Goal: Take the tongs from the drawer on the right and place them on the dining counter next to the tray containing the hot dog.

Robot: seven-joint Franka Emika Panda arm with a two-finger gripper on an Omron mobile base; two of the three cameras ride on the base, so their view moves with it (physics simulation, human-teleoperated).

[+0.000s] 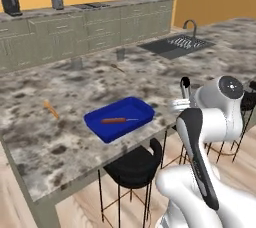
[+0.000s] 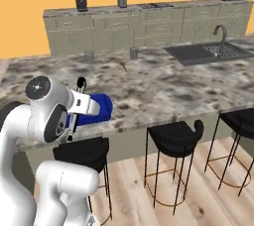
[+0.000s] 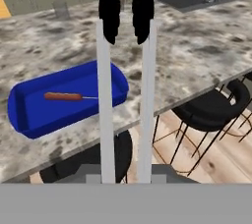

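Note:
My gripper point(image 1: 183, 103) is shut on the tongs point(image 1: 185, 86), a slender silver pair with black tips point(image 3: 125, 12) that points out ahead of the hand. It hovers over the near edge of the dining counter point(image 1: 75, 79), just right of the blue tray point(image 1: 146, 107). The hot dog point(image 1: 114, 120) lies inside the tray, reddish with a pale stick end. In the hand view the tray point(image 3: 24, 120) and the hot dog point(image 3: 63, 97) sit left of the tongs. From the right base view the tray point(image 2: 100, 105) is partly hidden behind the hand. The drawer is out of view.
An orange stick point(image 1: 51, 109) lies on the counter left of the tray. Black bar stools point(image 1: 135, 164) point(image 2: 173, 138) stand under the near edge. A sink point(image 1: 175, 44) with a tap is set in the far right of the slab. Wall cabinets run behind.

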